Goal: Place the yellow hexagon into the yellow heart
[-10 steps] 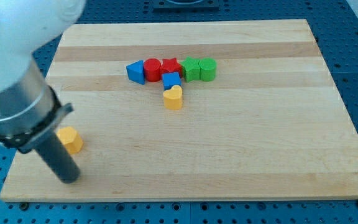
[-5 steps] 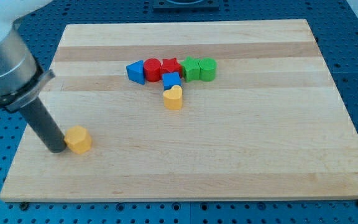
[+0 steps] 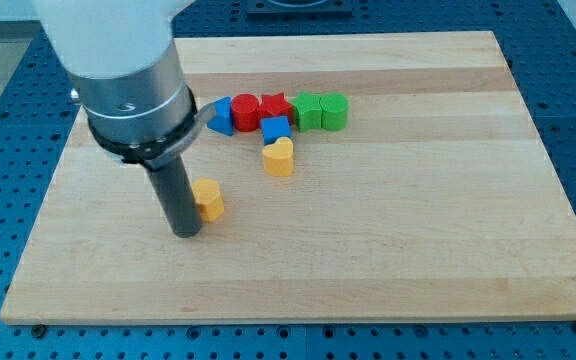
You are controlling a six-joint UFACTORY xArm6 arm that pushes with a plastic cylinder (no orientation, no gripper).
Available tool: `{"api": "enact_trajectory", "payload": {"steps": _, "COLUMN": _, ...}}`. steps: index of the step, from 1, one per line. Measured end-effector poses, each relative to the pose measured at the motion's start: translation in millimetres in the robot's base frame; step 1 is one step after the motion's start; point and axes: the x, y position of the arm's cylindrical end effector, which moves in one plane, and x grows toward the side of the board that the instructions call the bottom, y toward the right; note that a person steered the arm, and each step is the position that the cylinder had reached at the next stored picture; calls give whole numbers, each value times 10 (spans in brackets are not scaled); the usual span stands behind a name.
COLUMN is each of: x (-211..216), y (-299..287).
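— Starting from the view's left, what do you see?

— My tip (image 3: pixel 186 231) is down on the wooden board (image 3: pixel 418 240), touching the left side of the yellow hexagon (image 3: pixel 208 199). There is no hand to open or close here – just the dark rod pressed against that block.

— And the hexagon's target?

— The yellow heart (image 3: pixel 279 157) sits up and to the right of the hexagon, apart from it, with bare wood between them. A blue cube (image 3: pixel 275 128) touches the heart's top edge.

— Above that?

— A row running rightward – blue triangle (image 3: pixel 220 114), partly hidden by the arm, then a red cylinder (image 3: pixel 245 110), red star (image 3: pixel 275 106), a green block (image 3: pixel 308 109) and a green cylinder (image 3: pixel 334 110), each touching its neighbour
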Motion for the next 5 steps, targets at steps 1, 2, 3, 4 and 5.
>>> {"api": "enact_trajectory", "payload": {"steps": 1, "x": -72, "y": -210}}
{"api": "enact_trajectory", "payload": {"steps": 2, "x": -164, "y": -210}}
{"api": "enact_trajectory", "payload": {"steps": 3, "x": -308, "y": -21}}
{"api": "enact_trajectory", "payload": {"steps": 4, "x": -313, "y": 281}}
{"api": "enact_trajectory", "payload": {"steps": 5, "x": -313, "y": 554}}
